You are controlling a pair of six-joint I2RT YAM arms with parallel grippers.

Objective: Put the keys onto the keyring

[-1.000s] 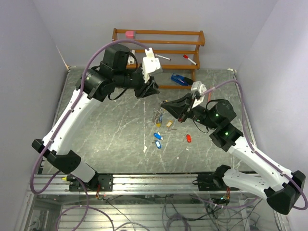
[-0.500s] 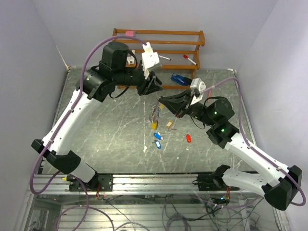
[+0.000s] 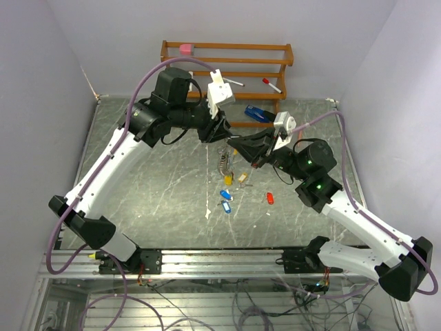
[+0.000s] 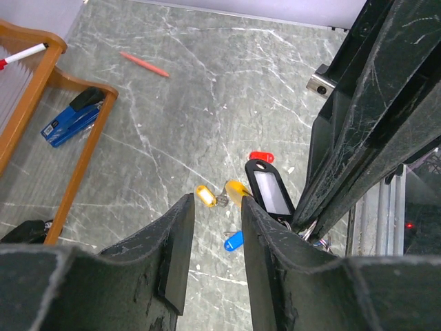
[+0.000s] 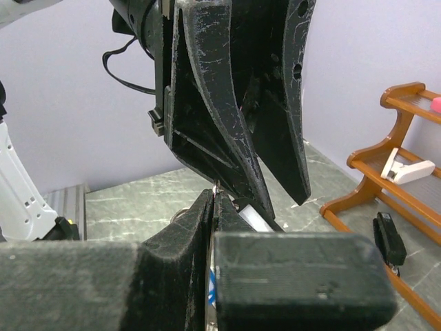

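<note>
Since a second ago, in the top view, the left gripper (image 3: 219, 132) has stayed just beside the tip of the right gripper (image 3: 236, 146). The right gripper has itself drawn a little nearer the rack, taking the keyring (image 3: 222, 163) with it. The ring hangs below its tip with a few tags on it, in front of the rack's lowest rail. The loose keys (image 3: 226, 200) lie on the table (image 3: 151, 186) farther from the rack than the ring, well apart from both tools. Both forearms reach in from their own sides, wrists turned inward so the tools almost meet nose to nose.

From the left wrist, the left gripper's jaws stand a narrow way apart with nothing between them. A black-tagged key (image 4: 269, 194) dangles at the right gripper's tip, on the side toward the rack. Yellow, red and blue tags lie on the table below it. A blue stapler (image 4: 69, 124) lies in the rack's bottom tier.

From the right wrist, the right gripper is closed tight. A thin sliver at its tips is probably the ring's wire, though it is too fine to be sure. The left tool looms directly above it.

The step looks like a handover or steadying of the ring. It would go best if the left jaws close on bare wire rather than on a tag. The right grip should hold until they have it, with the tags left hanging free.
</note>
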